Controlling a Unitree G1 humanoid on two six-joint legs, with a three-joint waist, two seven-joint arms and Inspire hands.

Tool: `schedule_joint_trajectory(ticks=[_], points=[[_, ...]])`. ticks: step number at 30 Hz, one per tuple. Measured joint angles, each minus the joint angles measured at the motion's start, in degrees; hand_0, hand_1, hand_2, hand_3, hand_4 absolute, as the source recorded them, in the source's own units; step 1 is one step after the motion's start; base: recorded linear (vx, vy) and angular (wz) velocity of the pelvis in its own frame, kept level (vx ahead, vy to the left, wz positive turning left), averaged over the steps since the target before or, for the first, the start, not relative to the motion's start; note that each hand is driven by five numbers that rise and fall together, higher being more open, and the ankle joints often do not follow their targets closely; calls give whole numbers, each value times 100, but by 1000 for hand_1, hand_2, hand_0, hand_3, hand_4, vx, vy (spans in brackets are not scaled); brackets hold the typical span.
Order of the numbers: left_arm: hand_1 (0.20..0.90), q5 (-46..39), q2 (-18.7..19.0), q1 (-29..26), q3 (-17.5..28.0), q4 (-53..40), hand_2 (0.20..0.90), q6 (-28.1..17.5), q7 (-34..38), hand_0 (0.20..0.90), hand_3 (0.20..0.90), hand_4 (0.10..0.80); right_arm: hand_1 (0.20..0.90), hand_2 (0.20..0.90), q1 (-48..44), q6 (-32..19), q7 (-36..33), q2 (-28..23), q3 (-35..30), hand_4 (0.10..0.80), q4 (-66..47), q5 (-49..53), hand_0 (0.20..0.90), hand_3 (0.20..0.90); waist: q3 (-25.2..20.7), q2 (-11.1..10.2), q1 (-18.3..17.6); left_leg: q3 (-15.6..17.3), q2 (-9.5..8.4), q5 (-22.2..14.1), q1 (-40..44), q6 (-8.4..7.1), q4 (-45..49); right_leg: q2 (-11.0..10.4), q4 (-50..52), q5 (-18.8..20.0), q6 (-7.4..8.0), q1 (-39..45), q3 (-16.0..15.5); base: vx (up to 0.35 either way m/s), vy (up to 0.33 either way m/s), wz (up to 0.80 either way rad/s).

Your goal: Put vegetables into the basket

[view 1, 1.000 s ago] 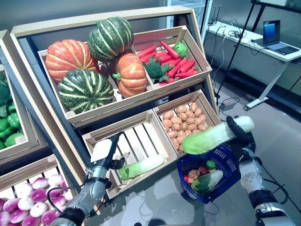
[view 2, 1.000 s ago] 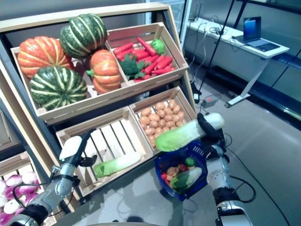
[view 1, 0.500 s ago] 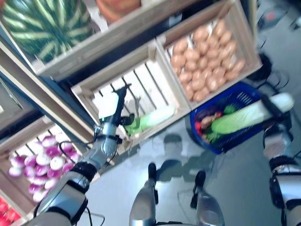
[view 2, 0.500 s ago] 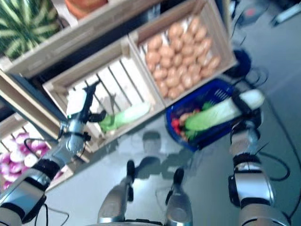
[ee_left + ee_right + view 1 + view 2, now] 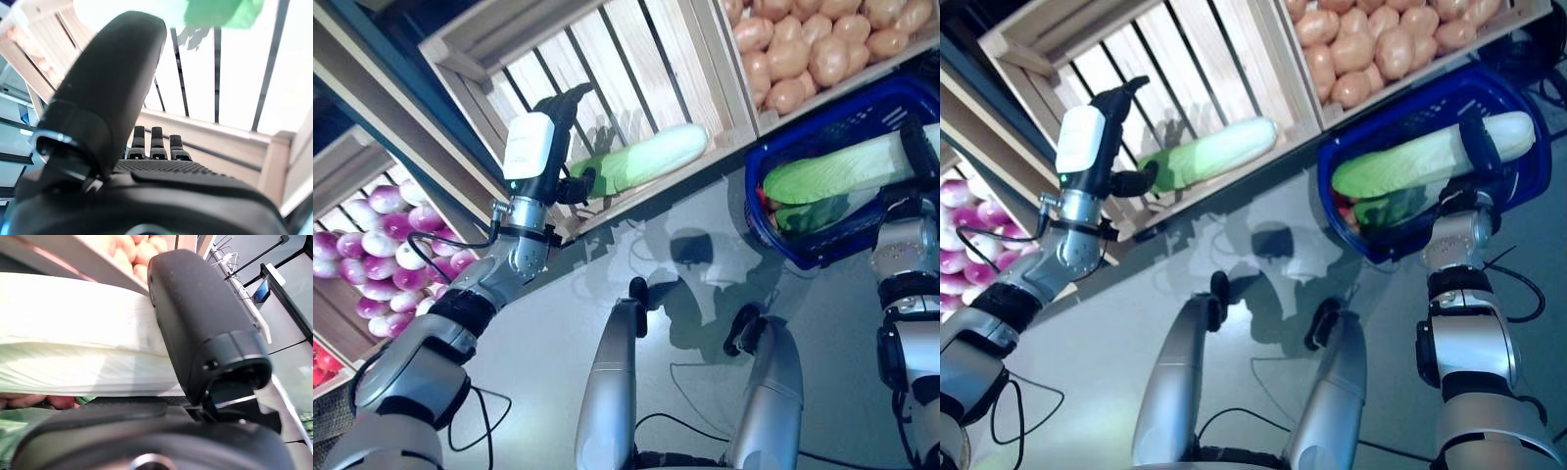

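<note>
My right hand (image 5: 1478, 147) is shut on a long napa cabbage (image 5: 1410, 162), white at the stem and green at the leaf end. It lies across the top of the blue basket (image 5: 1400, 108), which stands on the floor below the crates and holds other vegetables (image 5: 803, 215). In the right wrist view the thumb (image 5: 195, 318) wraps over the cabbage (image 5: 73, 347). A second napa cabbage (image 5: 646, 162) lies in the slatted wooden crate (image 5: 607, 59). My left hand (image 5: 530, 147) is open beside its green end, with its thumb above the leaves.
A crate of potatoes (image 5: 803, 44) sits just behind the basket. A crate of purple onions (image 5: 372, 235) is at the lower left. The slatted crate's front rail (image 5: 210, 134) runs behind my left fingers.
The camera has tilted down towards the floor. My right hand has lowered the napa cabbage from above the basket onto its top. My left hand stays by the crate's cabbage.
</note>
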Motion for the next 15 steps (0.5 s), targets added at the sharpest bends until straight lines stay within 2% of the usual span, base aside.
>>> schedule_joint_trajectory(ticks=[5,6,7,12,15], points=[[900,-5,25,-222,-144,-114,900,-1,21,900,900,800,300,300,-72,-153,-401,-5,157,400,-3,-195,300,300,2,-2,14,-173,62,-116,-558,-71,542,9,538,-185,-131,-498,-11,6,-7,1],[900,-7,33,-248,-149,-110,900,0,21,900,900,800,853,853,-113,-155,-525,-4,160,769,-3,-219,853,853,2,-2,19,-180,69,-133,-613,-75,603,9,608,-207,-151,-562,-1,0,0,0],[900,-27,38,-268,-150,-109,900,1,21,900,900,800,900,900,-147,-155,-658,-4,160,800,0,-337,900,900,2,-2,24,-189,78,-147,-645,-86,648,8,657,-220,-172,-596,1,26,11,-4],[900,-308,71,-488,-254,-108,900,0,18,900,900,800,900,900,-286,-156,-1514,-7,225,800,19,-1047,900,900,1,-1,23,-235,112,-153,-643,-90,654,42,666,-235,-197,-603,-10,30,8,-2],[900,-382,74,-561,-303,-107,900,-12,18,900,900,800,900,900,-315,-157,-1695,-9,229,800,59,-1072,900,900,1,-1,18,-226,134,-153,-618,-91,628,61,629,-231,-194,-582,-9,8,10,-2]])
